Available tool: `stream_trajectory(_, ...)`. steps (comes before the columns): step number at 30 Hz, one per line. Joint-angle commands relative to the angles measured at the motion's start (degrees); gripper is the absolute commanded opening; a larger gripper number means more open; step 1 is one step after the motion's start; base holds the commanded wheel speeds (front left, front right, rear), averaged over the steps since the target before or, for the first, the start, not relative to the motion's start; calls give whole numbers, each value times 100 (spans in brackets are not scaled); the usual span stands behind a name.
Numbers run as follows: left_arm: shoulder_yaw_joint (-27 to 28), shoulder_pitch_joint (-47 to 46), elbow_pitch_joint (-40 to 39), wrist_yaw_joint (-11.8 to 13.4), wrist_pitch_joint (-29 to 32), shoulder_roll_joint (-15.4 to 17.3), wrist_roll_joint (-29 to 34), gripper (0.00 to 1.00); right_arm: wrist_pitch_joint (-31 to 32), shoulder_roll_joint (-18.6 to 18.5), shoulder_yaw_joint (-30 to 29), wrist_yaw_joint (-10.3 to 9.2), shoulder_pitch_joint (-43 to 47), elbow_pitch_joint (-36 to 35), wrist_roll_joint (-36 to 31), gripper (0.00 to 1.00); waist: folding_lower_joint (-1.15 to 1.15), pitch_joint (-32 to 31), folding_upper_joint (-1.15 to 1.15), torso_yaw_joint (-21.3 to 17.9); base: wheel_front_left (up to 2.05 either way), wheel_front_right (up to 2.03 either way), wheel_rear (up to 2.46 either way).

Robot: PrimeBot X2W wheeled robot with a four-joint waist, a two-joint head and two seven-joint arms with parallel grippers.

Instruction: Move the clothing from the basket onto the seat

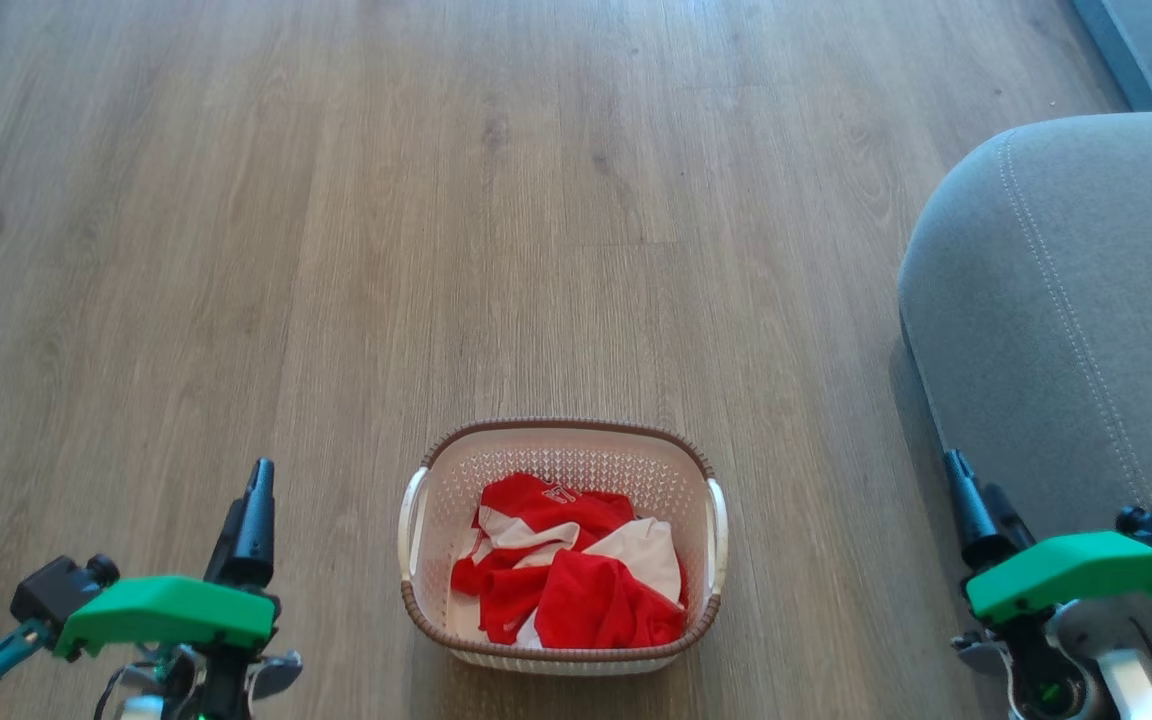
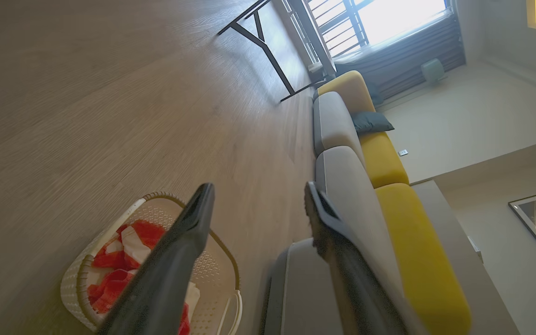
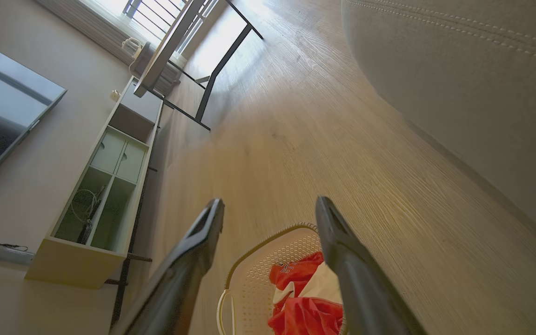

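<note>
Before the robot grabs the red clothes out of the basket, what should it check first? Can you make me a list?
1. Left gripper open, holding nothing: ok.
2. Right gripper open, holding nothing: ok.
3. Soft red and white fabric clothing lying in the cream perforated plastic basket with brown rim: ok.
4. Basket upright on the wooden floor, between the grippers: ok.
5. Large grey upholstered seat beside the right gripper, visible top bare: ok.
6. How many garments in the pile: cannot tell.
</note>
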Motion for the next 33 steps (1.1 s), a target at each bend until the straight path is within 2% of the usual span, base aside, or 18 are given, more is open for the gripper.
stream_trajectory(1, 40, -335, -212, -17, -69, 59, 214, 100, -83, -173, 131, 17, -353, -224, -188, 100, 0, 1, 0, 0, 0, 0, 0)
stream_trajectory(15, -70, -353, -229, -23, -321, 100, 1228, 100, -335, -573, 675, 22, -534, -263, -1051, 100, 0, -6, 0, -12, 0, 0, 0)
stream_trajectory(33, -214, -417, -218, -29, -624, 189, 2434, 100, -638, -860, 1059, 27, -615, -310, -2219, 100, 0, -26, 0, -36, 0, 0, 0)
